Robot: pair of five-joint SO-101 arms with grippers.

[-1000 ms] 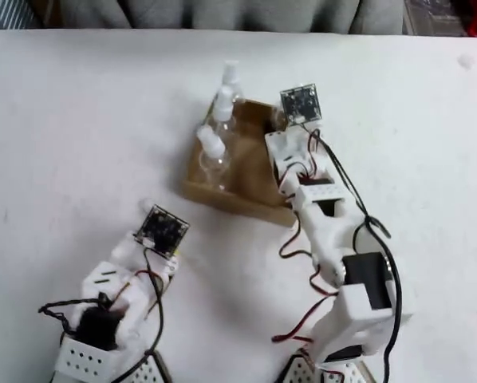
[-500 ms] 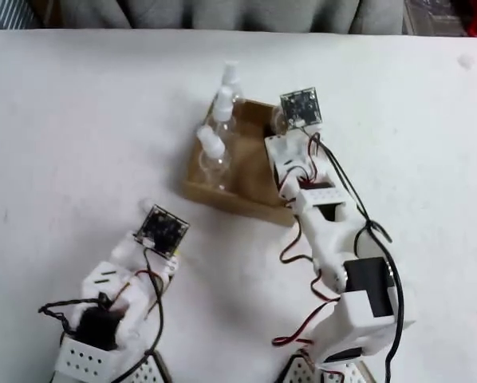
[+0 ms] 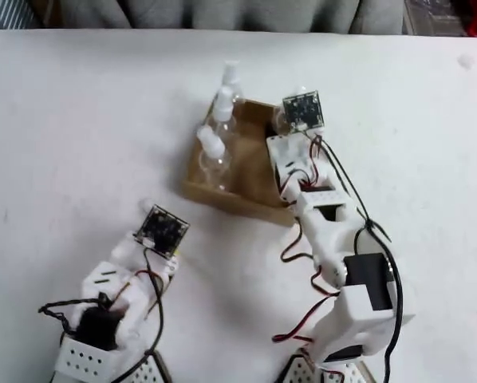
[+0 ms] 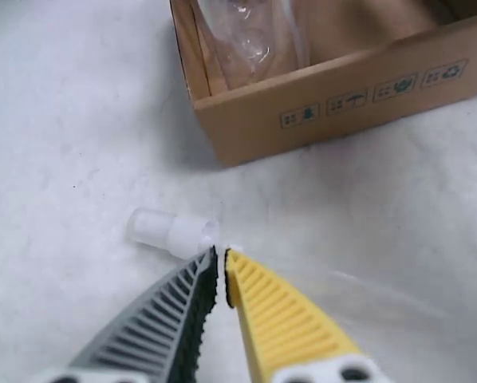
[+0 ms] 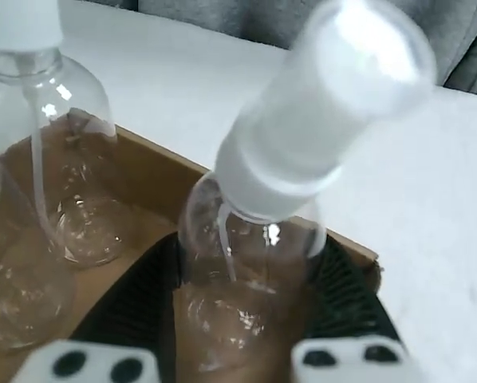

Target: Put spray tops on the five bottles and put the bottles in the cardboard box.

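Two wrist views: right claw (image 5: 242, 299) pinches bottle (image 5: 302, 152); left claw (image 4: 221, 259) apparently pressed together.

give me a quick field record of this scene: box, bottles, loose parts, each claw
box: cardboard box, open, mid-table
in box: three bottles with tops on, along one side
right claw: shut on fourth bottle, top on, tilted, low over the box
left claw: shut, tips at a loose spray top lying on the table
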